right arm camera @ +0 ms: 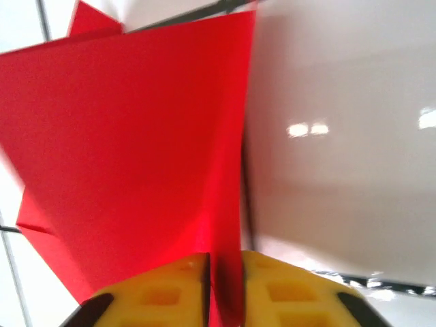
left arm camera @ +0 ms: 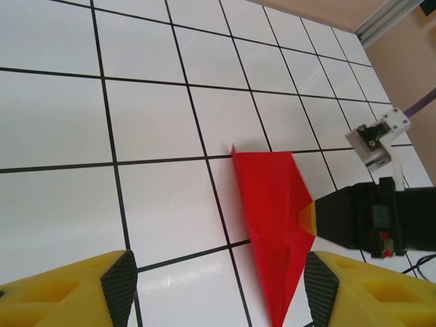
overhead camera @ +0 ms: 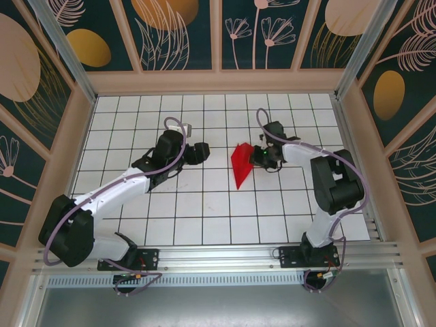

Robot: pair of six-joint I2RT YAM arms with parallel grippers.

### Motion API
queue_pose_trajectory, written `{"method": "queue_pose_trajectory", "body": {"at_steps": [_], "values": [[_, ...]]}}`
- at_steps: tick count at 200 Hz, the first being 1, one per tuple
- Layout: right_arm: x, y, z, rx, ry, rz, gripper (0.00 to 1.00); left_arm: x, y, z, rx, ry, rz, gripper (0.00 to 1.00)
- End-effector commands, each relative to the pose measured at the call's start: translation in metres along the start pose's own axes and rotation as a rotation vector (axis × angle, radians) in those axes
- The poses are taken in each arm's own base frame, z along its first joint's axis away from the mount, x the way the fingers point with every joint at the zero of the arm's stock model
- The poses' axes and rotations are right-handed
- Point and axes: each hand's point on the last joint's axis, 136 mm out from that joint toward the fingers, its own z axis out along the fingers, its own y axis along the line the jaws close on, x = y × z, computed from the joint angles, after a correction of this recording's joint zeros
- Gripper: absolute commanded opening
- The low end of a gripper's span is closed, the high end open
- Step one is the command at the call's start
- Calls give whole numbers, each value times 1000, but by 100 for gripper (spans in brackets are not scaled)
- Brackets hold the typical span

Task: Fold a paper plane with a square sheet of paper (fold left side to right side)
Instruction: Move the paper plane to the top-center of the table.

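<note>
Folding is half done: my right gripper (right arm camera: pixel 223 264) pinches the red paper (overhead camera: pixel 240 165) at its three o'clock edge. My left gripper (left arm camera: pixel 219 285), jaws apart at nine o'clock, should stay put while the right one presses next.

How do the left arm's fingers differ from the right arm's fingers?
The left arm's yellow fingers stand wide apart and empty; the right arm's yellow fingers are pinched shut on the folded bright red paper. The left ones sit clear of it; the right ones touch it. Both are yellow.
</note>
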Motion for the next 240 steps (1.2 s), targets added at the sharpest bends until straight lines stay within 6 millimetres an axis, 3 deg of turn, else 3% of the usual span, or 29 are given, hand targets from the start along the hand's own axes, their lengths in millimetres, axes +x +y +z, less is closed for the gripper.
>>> {"method": "queue_pose_trajectory", "body": {"at_steps": [1, 25, 41, 56, 88, 121, 144, 240], "values": [[-5, -7, -22, 64, -27, -63, 37, -2, 6, -1, -33, -9, 8, 69], [-19, -17, -54, 197, -105, -15, 47, -9, 5, -3, -36, -34, 10, 71], [-18, -3, -72, 193, -144, 1, 52, -13, 5, -4, -39, -53, 9, 75], [-10, 15, -76, 167, -151, 4, 55, -16, 6, -4, -48, -68, 5, 80], [23, 50, -54, 128, -90, -6, 61, -22, 6, -2, -55, -90, 1, 84], [35, 53, -27, 166, -39, -28, 61, -21, 7, -1, -60, -82, 11, 87], [35, 50, -16, 191, -16, -43, 57, -20, 8, -2, -63, -82, 9, 88], [39, 43, 9, 230, 41, -80, 21, -19, 10, -4, -75, -80, 9, 92]]}}
